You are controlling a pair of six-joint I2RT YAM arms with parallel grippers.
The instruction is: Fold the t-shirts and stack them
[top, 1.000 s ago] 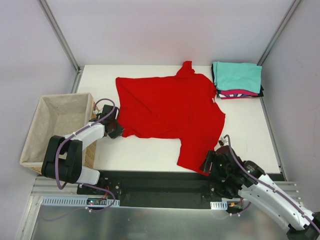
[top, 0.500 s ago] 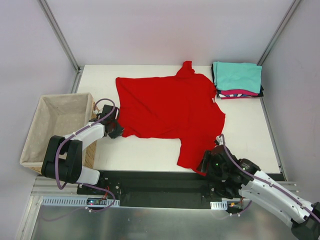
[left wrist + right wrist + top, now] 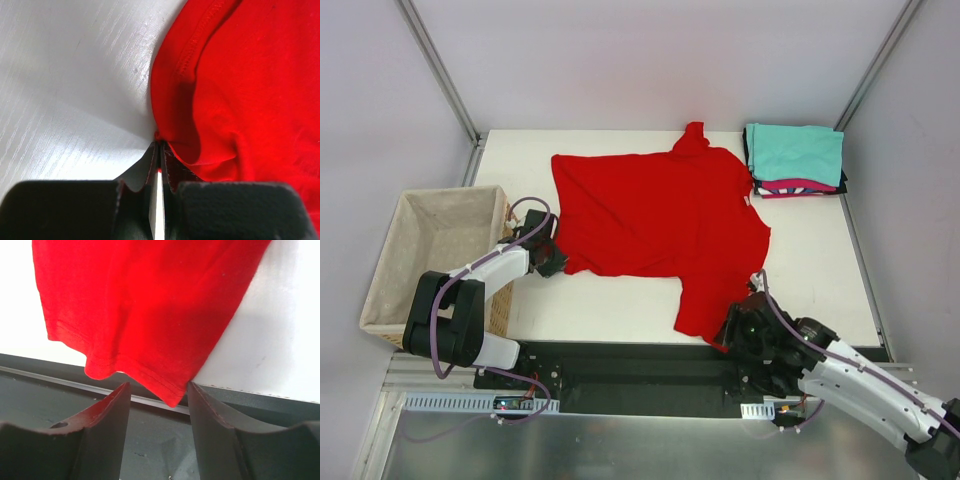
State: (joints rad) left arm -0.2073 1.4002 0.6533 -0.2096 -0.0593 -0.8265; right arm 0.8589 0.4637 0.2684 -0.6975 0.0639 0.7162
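A bright red t-shirt (image 3: 660,225) lies spread flat on the white table (image 3: 820,260), one sleeve pointing to the back. My left gripper (image 3: 552,262) is shut on its near left corner; in the left wrist view the red cloth (image 3: 240,90) bunches at the pinched fingertips (image 3: 159,146). My right gripper (image 3: 732,335) is open at the table's near edge. Its two fingers stand on either side of the shirt's near right hem corner (image 3: 172,397), which hangs over the edge. A folded stack sits at the back right, with a teal t-shirt (image 3: 795,152) on top, a magenta one (image 3: 790,186) under it and a black edge showing.
A wicker basket with beige lining (image 3: 435,245) stands off the table's left side, right next to my left arm. A dark rail (image 3: 60,405) runs below the table's near edge under my right gripper. Grey walls and metal posts enclose the table.
My right gripper has slid a little left along the near edge onto the shirt's hem corner, and its jaws have narrowed. The left arm and the shirt have not moved.
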